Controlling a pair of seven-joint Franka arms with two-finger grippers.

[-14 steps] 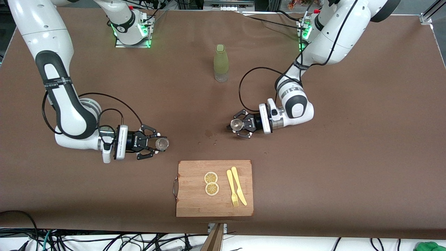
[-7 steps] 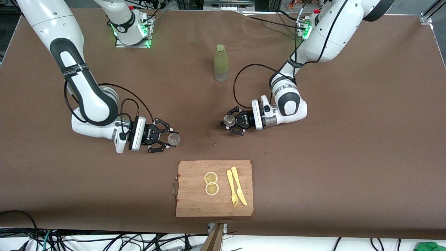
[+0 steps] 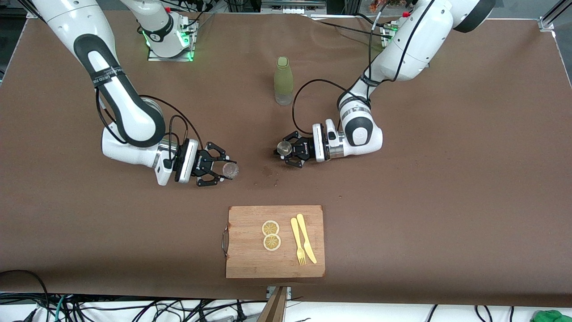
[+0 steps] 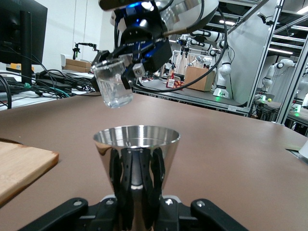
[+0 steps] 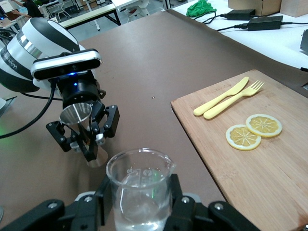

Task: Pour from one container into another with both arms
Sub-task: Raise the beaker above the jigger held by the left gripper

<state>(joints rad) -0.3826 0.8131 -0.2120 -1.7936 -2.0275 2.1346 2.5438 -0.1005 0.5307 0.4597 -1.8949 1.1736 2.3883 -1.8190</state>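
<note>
Holding a container apiece, both arms hang over the bare brown table between the olive-green bottle and the wooden cutting board. The right gripper is clamped on the small clear glass cup, upright in its wrist view with a little clear liquid at the bottom. The left gripper is clamped on the steel jigger, mouth up and seemingly empty. Both pick-ups look done, I'd say; what's left is closing the gap, getting the cup's lip above the jigger's rim, and tipping. Nothing is pouring yet. On the board lie two lemon slices, a yellow fork and a yellow knife.
</note>
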